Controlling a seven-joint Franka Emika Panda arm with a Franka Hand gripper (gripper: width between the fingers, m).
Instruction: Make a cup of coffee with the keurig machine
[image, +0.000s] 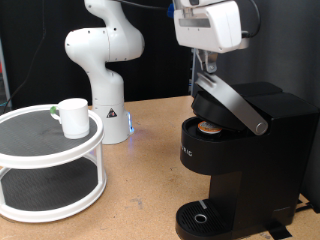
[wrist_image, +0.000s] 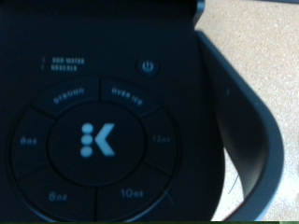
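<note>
Exterior view first: I have the keurig machine (image: 235, 160) standing at the picture's right on a tan, speckled tabletop (image: 140, 190), with its lid (image: 232, 104) swung up on the grey-silver handle. In the open brew chamber I can see a tan-topped pod (image: 209, 127) sitting in its holder. The round drip tray (image: 203, 218) at the foot of the machine has nothing on it.

The gripper (image: 205, 62) hangs from the white camera housing at the picture's top, right over the raised lid, its fingers reaching down to the upper end of the handle. From this angle I cannot tell how far apart the fingers are, nor whether they actually touch the handle.

The cup (image: 72, 117) is well apart from the machine, at the picture's left, upright on the top tier of a white two-tier round stand (image: 50, 165) (dark mesh on both shelves). The arm's white base (image: 105, 75) rises behind the stand, with a small blue light low on its pedestal. The room behind is dark, close to black.

Wrist view: I am looking almost flat onto the machine's round control panel (wrist_image: 98, 140), its K logo lit pale blue in the middle, with faint size and strength labels around it and a power symbol (wrist_image: 148, 66) above. The grey handle curves along one side, and a wedge of the tan tabletop (wrist_image: 257, 42) shows past it. The fingers do not show here.
</note>
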